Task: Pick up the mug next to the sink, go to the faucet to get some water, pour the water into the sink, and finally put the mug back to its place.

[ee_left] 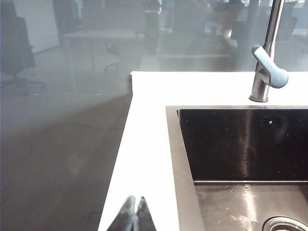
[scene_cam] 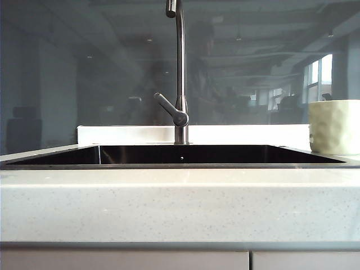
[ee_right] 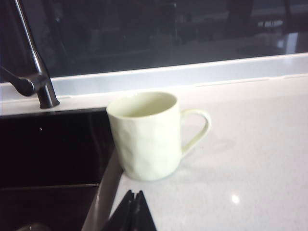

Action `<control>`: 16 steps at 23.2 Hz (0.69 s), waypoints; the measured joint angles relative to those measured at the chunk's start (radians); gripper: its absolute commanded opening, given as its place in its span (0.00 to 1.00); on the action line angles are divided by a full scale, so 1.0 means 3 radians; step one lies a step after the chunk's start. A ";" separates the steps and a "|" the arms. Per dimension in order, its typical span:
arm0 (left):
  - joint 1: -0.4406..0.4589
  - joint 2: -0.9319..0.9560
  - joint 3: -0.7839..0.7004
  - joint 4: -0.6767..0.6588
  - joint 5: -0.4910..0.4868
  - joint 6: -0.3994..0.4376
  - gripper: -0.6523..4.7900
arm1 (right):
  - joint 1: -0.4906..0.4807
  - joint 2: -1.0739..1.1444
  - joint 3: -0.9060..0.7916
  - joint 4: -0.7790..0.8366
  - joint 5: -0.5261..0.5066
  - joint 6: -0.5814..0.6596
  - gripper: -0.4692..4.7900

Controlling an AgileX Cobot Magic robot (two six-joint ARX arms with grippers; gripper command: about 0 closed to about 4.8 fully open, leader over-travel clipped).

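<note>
Two grippers are shown, each only in its own wrist view; neither arm appears in the exterior view. Left side first: the left gripper (ee_left: 134, 214) has its fingers pressed together, holds nothing, and hangs over the white counter (ee_left: 144, 144) just beside the left rim of the sink (ee_left: 240, 144). The faucet (ee_left: 267, 62) lies at about 2 o'clock from it, across the basin corner, and no mug shows in that view. Centre: the faucet stands upright behind the sink. Right side: the mug (ee_right: 147, 137) stands upright on the counter, long axis vertical, touching or just beside the sink's right rim, with its handle (ee_right: 197, 130) pointing away from the basin. The right gripper (ee_right: 132, 211) is also closed and empty, with the mug at 12 o'clock, close ahead but not touched. Judgement: the right arm is the nearer one, and its jaws must part before any grasp.
</note>
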 measured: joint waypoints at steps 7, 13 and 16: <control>0.0000 -0.0001 0.0000 0.0000 0.0000 0.0000 0.11 | -0.0003 -0.0001 0.0000 0.0257 0.0001 -0.0003 0.09; -0.0001 -0.0001 0.0000 0.0000 0.0000 0.0000 0.11 | -0.0006 0.0000 0.0000 0.0257 0.0000 -0.0148 0.09; 0.0000 -0.0001 0.0000 0.0000 0.0000 0.0000 0.11 | -0.0006 -0.0001 0.0000 0.0248 0.0001 -0.0151 0.09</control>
